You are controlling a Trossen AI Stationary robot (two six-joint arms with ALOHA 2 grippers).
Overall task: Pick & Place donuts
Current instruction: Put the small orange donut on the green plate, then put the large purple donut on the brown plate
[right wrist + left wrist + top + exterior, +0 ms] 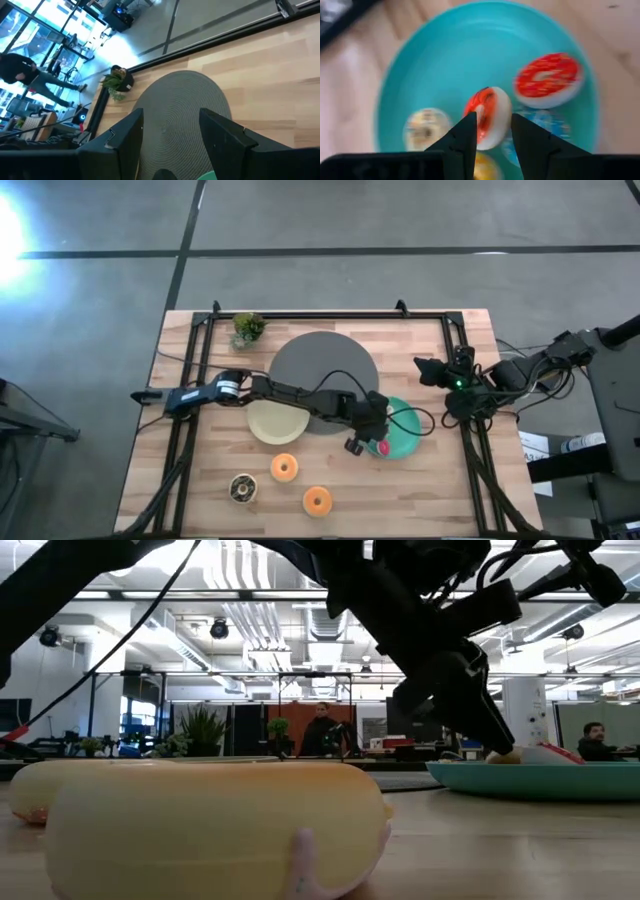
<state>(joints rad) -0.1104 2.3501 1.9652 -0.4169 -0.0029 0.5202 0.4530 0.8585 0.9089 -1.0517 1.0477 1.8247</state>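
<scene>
My left gripper (366, 440) reaches across the table over the teal plate (408, 442) and is shut on a red-frosted donut (487, 116) with a white side. More donuts lie flat in the plate: a red one (548, 80), a pale yellow one (425, 129) and others half hidden behind the fingers. Two orange donuts (284, 468) (317, 500) and a brown one (242, 488) lie on the table near its near edge. My right gripper (170, 120) waits open at the right side (432, 370), to the right of the grey disc (185, 110). My left gripper pinches the red-frosted donut between its two fingers (467, 132), one on the frosted face (481, 114) and one on the white side (506, 112). The fingers point down from above. The donut stands on edge, over the middle of the teal plate.
A cream plate (272, 423) lies left of the teal one, under my left arm. A small potted plant (248, 328) stands at the far left. A black frame (330, 315) runs along the table's edges. One donut (215, 825) sits right before the low camera.
</scene>
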